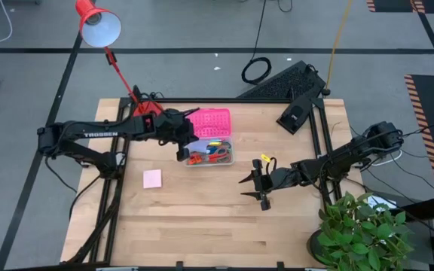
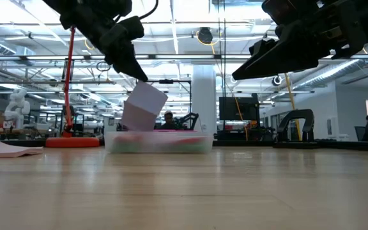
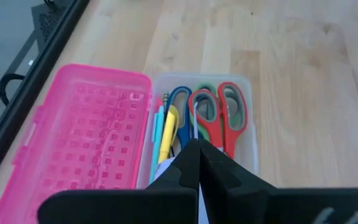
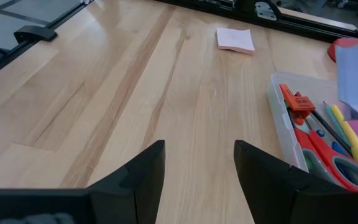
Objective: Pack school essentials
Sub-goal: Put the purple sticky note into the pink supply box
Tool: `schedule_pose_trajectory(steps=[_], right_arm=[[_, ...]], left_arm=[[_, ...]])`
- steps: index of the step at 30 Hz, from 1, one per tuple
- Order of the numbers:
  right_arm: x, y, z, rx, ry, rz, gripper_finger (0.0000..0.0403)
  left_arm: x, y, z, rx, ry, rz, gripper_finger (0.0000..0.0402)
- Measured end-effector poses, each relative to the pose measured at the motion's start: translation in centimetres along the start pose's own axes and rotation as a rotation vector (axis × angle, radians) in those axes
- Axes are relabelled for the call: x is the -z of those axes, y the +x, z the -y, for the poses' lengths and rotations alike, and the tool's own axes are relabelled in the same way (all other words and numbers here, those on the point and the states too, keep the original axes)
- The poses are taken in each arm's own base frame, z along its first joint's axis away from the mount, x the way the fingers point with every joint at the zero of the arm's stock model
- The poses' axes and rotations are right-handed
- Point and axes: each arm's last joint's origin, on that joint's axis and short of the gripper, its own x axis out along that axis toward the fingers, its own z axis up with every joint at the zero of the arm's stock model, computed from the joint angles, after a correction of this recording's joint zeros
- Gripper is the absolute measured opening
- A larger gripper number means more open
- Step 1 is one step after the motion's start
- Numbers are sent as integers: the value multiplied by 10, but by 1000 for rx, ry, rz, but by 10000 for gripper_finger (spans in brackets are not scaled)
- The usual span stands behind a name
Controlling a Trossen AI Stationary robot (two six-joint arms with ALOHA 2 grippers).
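The right gripper (image 1: 261, 190) hangs partly open and empty over bare table. Farther off, the left gripper (image 2: 135, 69), pinched onto a pale note pad (image 2: 143, 106) by its top edge, holds it tilted above the clear box (image 2: 158, 142). The pad looks light and floppy, so an edge pinch suits it.
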Motion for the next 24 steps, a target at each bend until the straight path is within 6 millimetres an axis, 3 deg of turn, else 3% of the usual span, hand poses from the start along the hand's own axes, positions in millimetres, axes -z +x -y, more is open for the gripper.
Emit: schedule_pose_trajectory(steps=[19,24], right_arm=[[0,0,0,0,0,0,185],[0,0,0,1,0,0,185]], left_arm=[[22,10,1,7,-71,-40,2],[16,10,5,15,-55,19,1]])
